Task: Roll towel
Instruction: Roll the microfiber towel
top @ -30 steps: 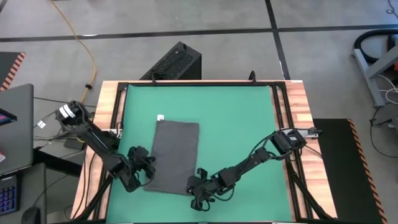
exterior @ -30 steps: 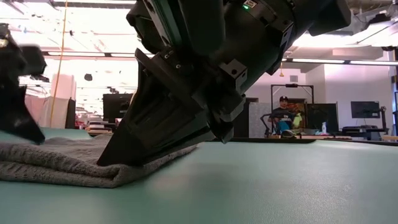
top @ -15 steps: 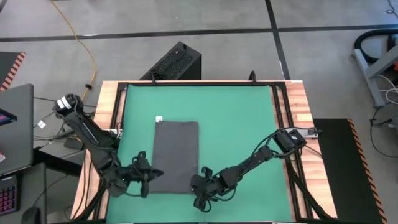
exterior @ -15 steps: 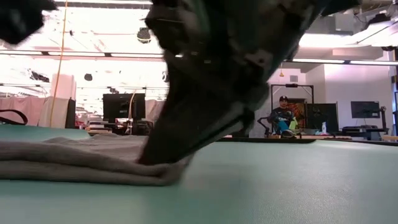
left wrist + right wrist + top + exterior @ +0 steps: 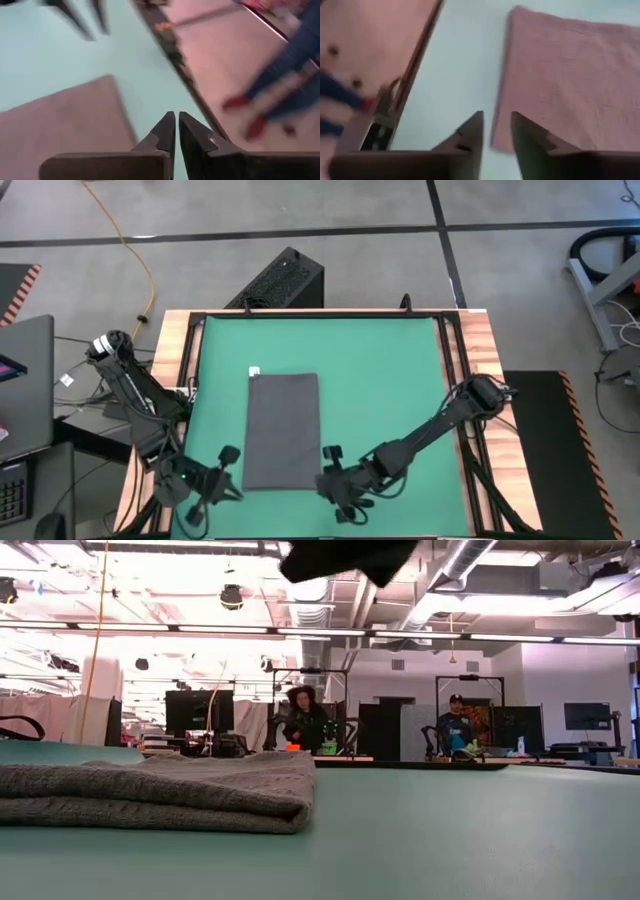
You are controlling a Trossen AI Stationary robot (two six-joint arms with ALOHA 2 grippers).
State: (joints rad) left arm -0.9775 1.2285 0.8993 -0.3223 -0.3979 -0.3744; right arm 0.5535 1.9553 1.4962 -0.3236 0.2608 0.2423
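Nearest the table's front edge, the left gripper (image 5: 228, 470) hangs just off the towel's (image 5: 282, 430) near-left corner, fingers nearly together and empty. The right gripper (image 5: 333, 470) sits just off the near-right corner, jaws part open, gripping nothing. The towel lies flat on the green mat (image 5: 380, 380), folded into a long strip, white tag (image 5: 257, 369) at the far end. Rolling looks not yet begun; next, both grippers need to catch the near edge and turn it over.
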